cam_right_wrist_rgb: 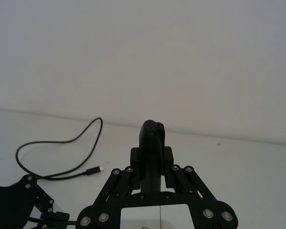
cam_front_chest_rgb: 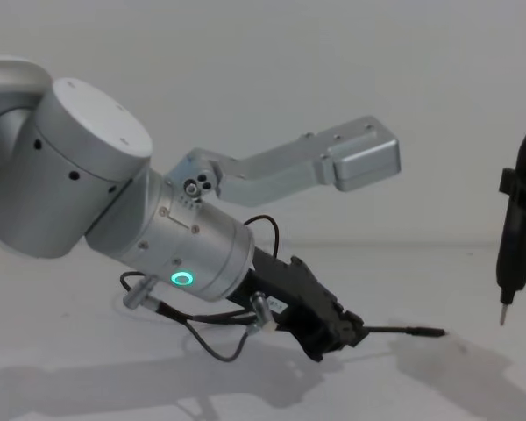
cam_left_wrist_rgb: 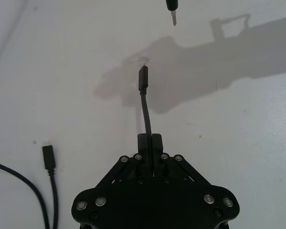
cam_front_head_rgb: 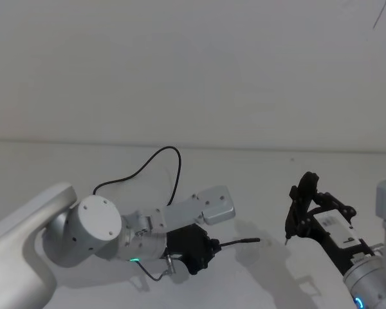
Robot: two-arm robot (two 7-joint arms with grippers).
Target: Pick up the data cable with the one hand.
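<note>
Low over the white table, the left gripper clamps the data cable just behind one plug, which juts forward. The rest of the cable loops away toward the wall. To the right, the right gripper grips a slim black tool.

From the head: looked forward and down on the white table. From the chest: faced forward from low down, close on the left gripper, side-on. From the left wrist: sat just behind that gripper, aimed along the held data cable at the tabletop. From the right wrist: sat behind the right gripper, faced across the table to the wall. Shared by head, chest and left wrist views: the gripped cable end and the pointed black tool.
</note>
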